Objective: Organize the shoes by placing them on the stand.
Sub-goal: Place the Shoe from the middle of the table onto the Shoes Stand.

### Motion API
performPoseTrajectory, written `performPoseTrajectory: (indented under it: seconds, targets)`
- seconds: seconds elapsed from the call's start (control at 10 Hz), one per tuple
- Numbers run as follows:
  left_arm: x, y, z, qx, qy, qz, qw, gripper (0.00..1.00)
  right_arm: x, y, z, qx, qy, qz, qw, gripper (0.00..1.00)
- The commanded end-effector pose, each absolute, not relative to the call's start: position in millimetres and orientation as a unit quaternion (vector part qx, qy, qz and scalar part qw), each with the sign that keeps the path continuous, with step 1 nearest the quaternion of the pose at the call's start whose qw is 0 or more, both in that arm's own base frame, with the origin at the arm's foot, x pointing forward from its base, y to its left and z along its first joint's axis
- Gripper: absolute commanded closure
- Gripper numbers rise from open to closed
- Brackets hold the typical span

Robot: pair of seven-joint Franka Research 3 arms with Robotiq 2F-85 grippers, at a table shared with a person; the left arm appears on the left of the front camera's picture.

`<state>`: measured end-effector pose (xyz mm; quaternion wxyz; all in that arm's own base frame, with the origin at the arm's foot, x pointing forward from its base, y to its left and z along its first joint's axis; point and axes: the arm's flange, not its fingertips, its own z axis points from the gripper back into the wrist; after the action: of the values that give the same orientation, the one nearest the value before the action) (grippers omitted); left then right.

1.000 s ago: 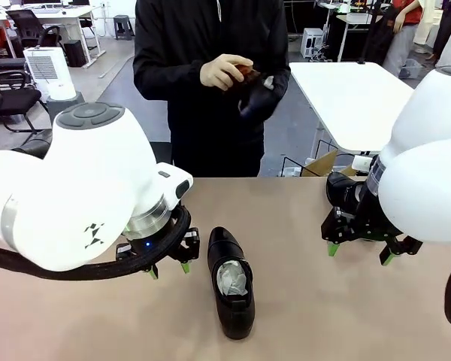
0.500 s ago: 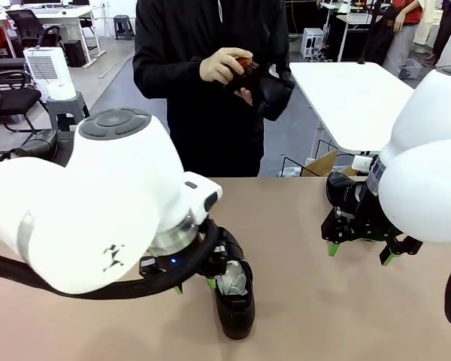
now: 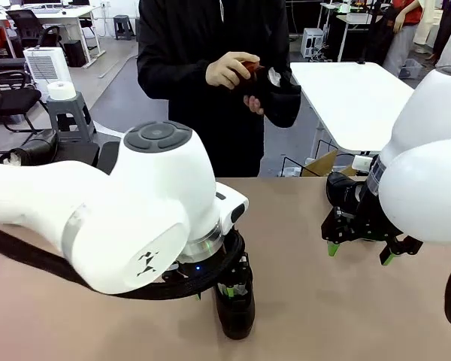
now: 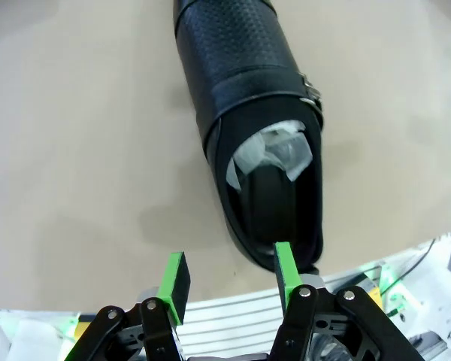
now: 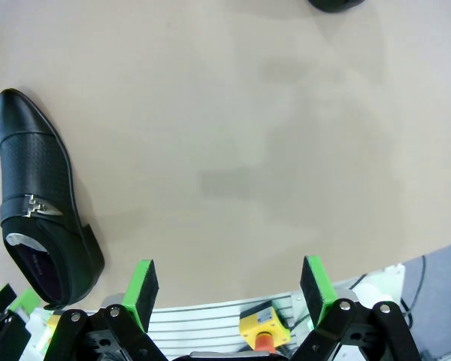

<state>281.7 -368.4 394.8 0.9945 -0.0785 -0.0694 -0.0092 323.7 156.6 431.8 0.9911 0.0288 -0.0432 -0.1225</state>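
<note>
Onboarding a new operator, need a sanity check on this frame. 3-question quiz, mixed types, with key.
1. True or false: the left gripper holds the shoe clear of the table.
2. What is stuffed inside that shoe? A) white paper B) a sock C) a wooden block
3. Fill in: the right gripper hangs over bare tabletop with its jaws ____.
Key: 1 false, the shoe lies on the table; 2 A; 3 open.

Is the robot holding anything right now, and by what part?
Nothing is held. The left end effector hovers open at the heel of the black dress shoe; the right end effector is open above the table.
</note>
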Motion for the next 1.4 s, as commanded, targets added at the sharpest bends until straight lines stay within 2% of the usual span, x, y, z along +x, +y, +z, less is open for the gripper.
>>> performPoseTrajectory:
  seconds: [0.0, 0.3, 0.6, 0.7, 1.1, 1.3]
  targets:
    - [294, -386, 381, -0.056, -0.071, 0.009, 0.996, 0.39, 325, 154, 434, 0.035, -0.043, -0.117, 0.992, 0.0]
    - [302, -393, 358, -0.027, -0.05, 0.05, 0.997, 0.39, 325, 154, 434, 0.035, -0.043, -0.117, 0.992, 0.0]
    - [302, -395, 356, -0.024, -0.048, 0.044, 0.998, 0.92, 325, 154, 434, 0.035, -0.043, -0.117, 0.992, 0.0]
    - [302, -394, 355, -0.021, -0.047, 0.045, 0.998, 1.0, 325, 154, 434, 0.035, -0.043, -0.117, 0.992, 0.0]
    - [304, -391, 354, -0.019, -0.043, 0.043, 0.998, 1.0, 325, 154, 434, 0.035, -0.043, -0.117, 0.992, 0.0]
    - [291, -374, 394, -0.022, -0.006, 0.025, 0.999, 1.0, 325, 154, 434, 0.035, -0.043, -0.117, 0.992, 0.0]
